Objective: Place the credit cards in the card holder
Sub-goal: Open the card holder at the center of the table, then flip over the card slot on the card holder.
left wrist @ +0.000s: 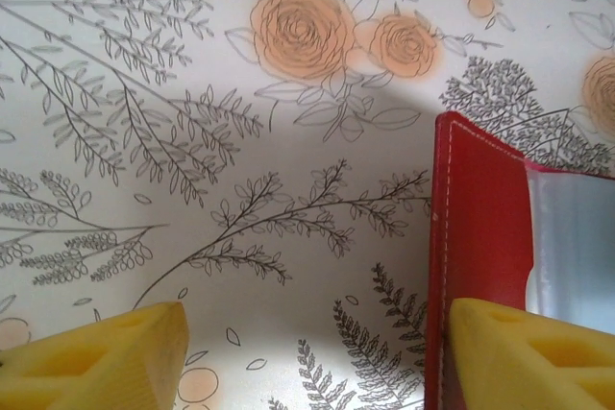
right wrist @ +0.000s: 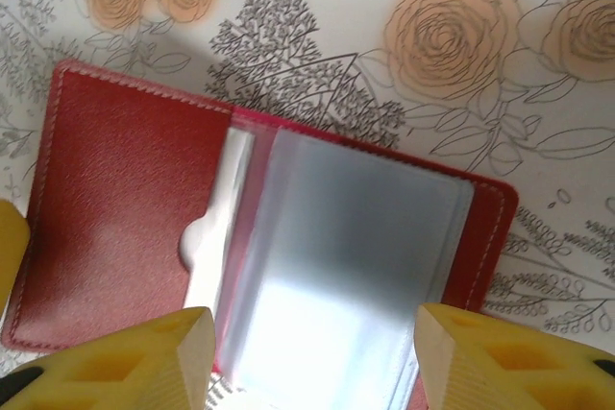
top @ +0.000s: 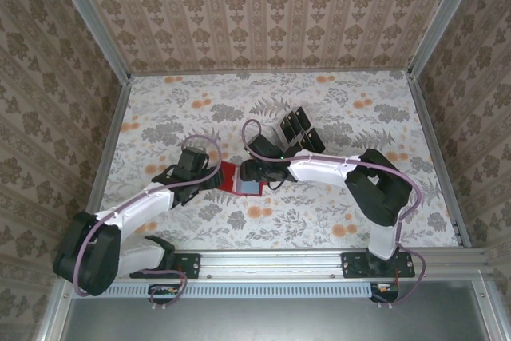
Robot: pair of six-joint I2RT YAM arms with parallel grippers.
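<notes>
Handling the card holder, expect limp leather and slick sleeves; pin its nine-o'clock flap. Your left gripper and right gripper both stand apart.

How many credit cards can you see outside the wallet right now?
5, as best I can tell: dark credit cards standing close together just beyond the right gripper and the open red card holder. They overlap, so others may be hidden.
</notes>
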